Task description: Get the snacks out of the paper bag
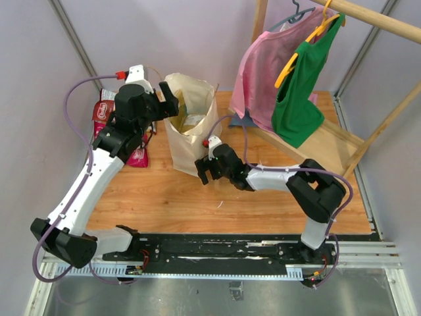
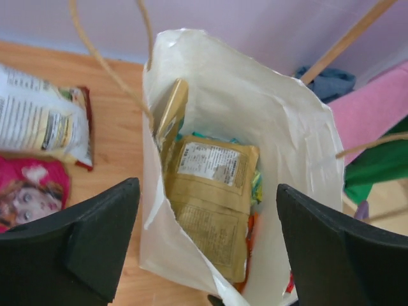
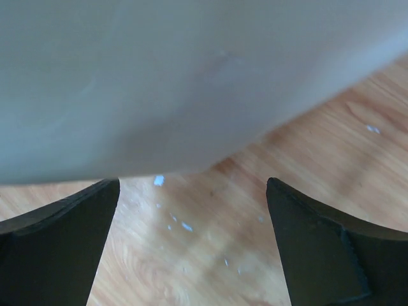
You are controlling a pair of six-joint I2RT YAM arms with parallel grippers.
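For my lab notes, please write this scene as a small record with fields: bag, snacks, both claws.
bag: paper bag upright on table, mouth open
inside bag: tan packet on top, other snacks under it
outside bag: red-white packet, magenta packet, at least one more, on table at its left
left claw: open, empty, over bag mouth
right claw: open, empty, low beside bag wall

The paper bag (image 1: 191, 141) stands upright near the middle of the table (image 1: 263, 204), with several snack packets (image 2: 213, 191) inside it. At least three more packets (image 1: 105, 112) lie flat on the table to its left. The left gripper (image 1: 172, 100) hangs above the bag's mouth, and the right gripper (image 1: 202, 172) sits low, just beside the bag's front-right base. Behind and to the right, shirts (image 1: 296, 92) hang from a rail (image 1: 375, 20).
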